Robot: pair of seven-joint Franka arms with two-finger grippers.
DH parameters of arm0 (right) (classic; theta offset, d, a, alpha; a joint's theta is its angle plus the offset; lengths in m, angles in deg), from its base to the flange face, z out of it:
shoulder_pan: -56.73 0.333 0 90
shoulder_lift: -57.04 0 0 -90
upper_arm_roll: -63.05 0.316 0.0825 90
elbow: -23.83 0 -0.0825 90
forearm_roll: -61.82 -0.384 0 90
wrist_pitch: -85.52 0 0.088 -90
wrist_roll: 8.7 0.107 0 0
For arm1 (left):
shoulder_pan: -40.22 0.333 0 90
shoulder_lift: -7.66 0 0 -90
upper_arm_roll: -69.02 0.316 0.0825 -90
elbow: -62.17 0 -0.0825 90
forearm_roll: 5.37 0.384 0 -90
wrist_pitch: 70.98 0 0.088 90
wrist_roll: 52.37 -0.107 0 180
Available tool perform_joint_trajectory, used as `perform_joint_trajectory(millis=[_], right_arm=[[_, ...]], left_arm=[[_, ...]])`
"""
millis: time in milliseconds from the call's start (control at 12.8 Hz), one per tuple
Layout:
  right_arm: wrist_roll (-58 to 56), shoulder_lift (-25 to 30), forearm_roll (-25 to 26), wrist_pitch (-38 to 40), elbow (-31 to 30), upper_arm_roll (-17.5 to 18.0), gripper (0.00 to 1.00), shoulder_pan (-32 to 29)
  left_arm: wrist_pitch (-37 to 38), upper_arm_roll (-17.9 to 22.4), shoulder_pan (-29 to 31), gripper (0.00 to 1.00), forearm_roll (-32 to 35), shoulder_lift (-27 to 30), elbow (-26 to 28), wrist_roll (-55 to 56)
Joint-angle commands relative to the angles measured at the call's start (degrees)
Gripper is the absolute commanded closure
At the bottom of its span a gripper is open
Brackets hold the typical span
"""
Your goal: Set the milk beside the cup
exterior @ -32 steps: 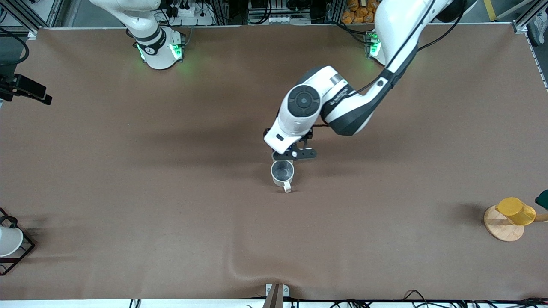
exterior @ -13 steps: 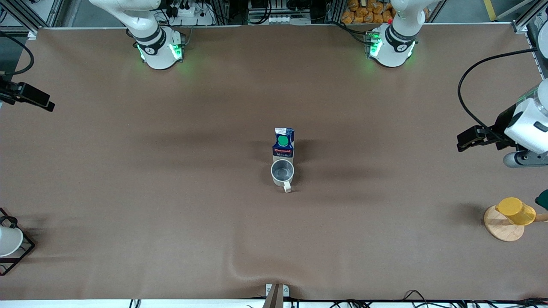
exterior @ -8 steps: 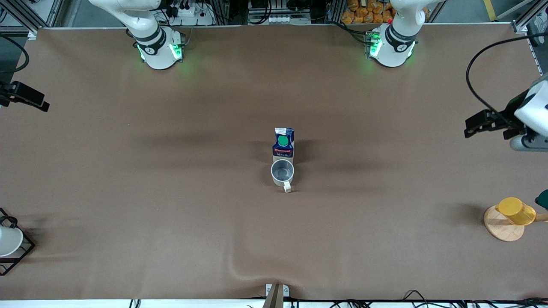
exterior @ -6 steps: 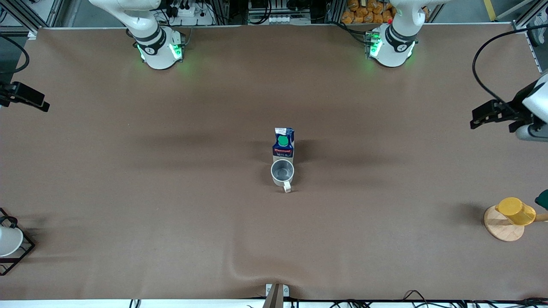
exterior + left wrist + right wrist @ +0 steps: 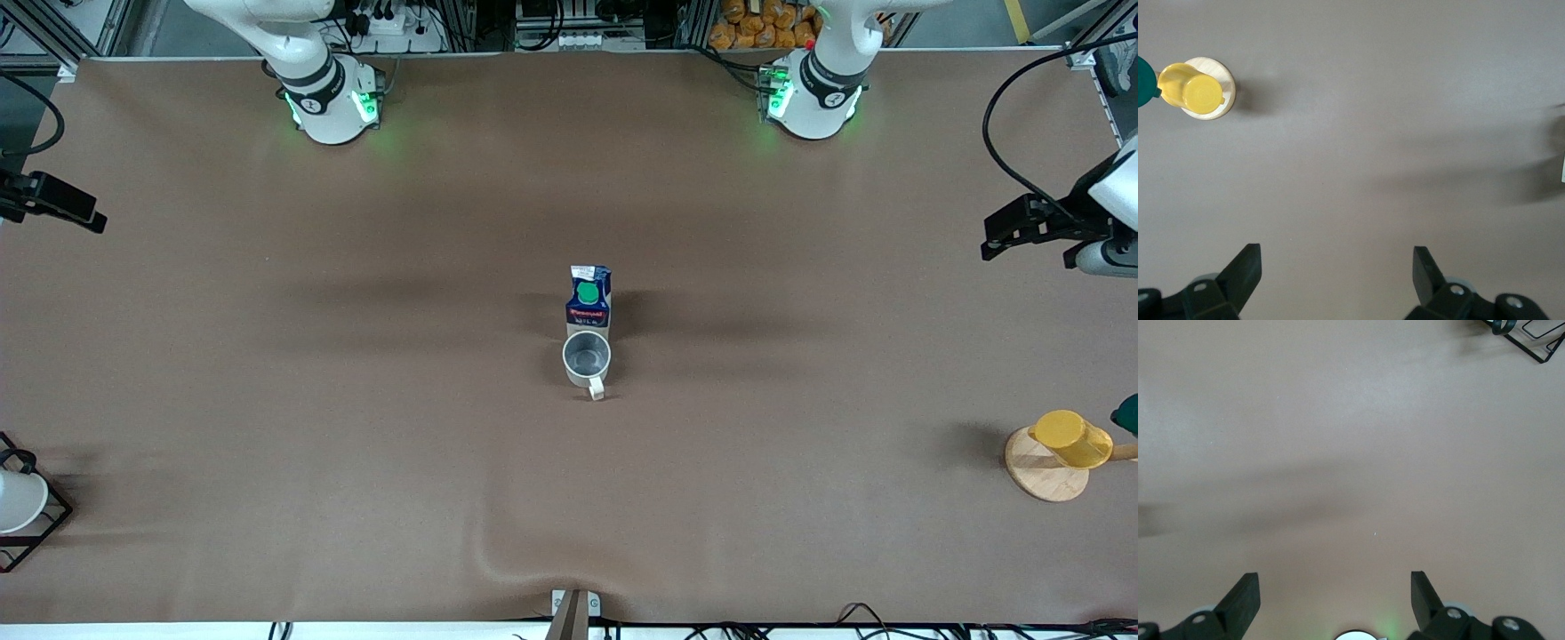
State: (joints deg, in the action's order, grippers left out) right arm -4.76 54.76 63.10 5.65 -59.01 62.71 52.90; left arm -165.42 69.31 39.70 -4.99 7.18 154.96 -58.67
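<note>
The milk (image 5: 589, 298), a dark blue carton with a green cap, stands upright in the middle of the table. The cup (image 5: 587, 358), a cream mug with a grey inside, sits right beside it, nearer to the front camera, its handle toward that camera. My left gripper (image 5: 1336, 257) is open and empty, hanging over the left arm's end of the table (image 5: 1022, 227), well away from both. Over the right arm's end my right gripper (image 5: 1335, 580) waits open with nothing between its fingers.
A yellow cup (image 5: 1071, 437) lies on a wooden disc (image 5: 1040, 476) at the left arm's end, with a dark green thing (image 5: 1127, 413) beside it. A white cup in a black wire rack (image 5: 36, 524) sits at the right arm's end. The brown cloth is wrinkled (image 5: 498, 564) near the front edge.
My left arm has pulled away from the milk, leaving it standing by the cup, and has swung out to its end of the table. The right arm has barely moved.
</note>
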Motion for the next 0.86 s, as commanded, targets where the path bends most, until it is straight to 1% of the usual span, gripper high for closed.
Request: perform_joint_trajectory(millis=[0, 156, 313, 469, 782], right_arm=[[3.69, 0.08, -2.33, -0.20, 0.31, -0.37, 0.00, 0.40], [5.81, 0.08, -2.42, 0.06, 0.31, -0.28, 0.00, 0.66], [4.94, 0.08, -2.42, 0.41, 0.31, -0.28, 0.00, 0.48], [4.24, 0.25, -2.51, 2.43, 0.31, 0.15, 0.00, 0.92], [-2.25, 0.16, -2.51, 1.30, 0.31, 0.07, 0.00, 1.10]], left_arm=[[-1.19, 0.68, -0.97, 0.00, 0.86, 1.53, 1.96, 3.30], [-1.01, 0.50, -1.06, 0.00, 0.86, 1.71, 1.88, 2.88], [-1.01, 0.41, -1.49, 0.00, 0.77, 1.53, 1.61, 3.57], [-1.01, 0.41, -2.02, 0.00, -0.10, 1.45, 1.61, 5.41], [-0.92, -0.11, -1.85, 0.00, -0.64, 1.53, 1.61, 5.25]])
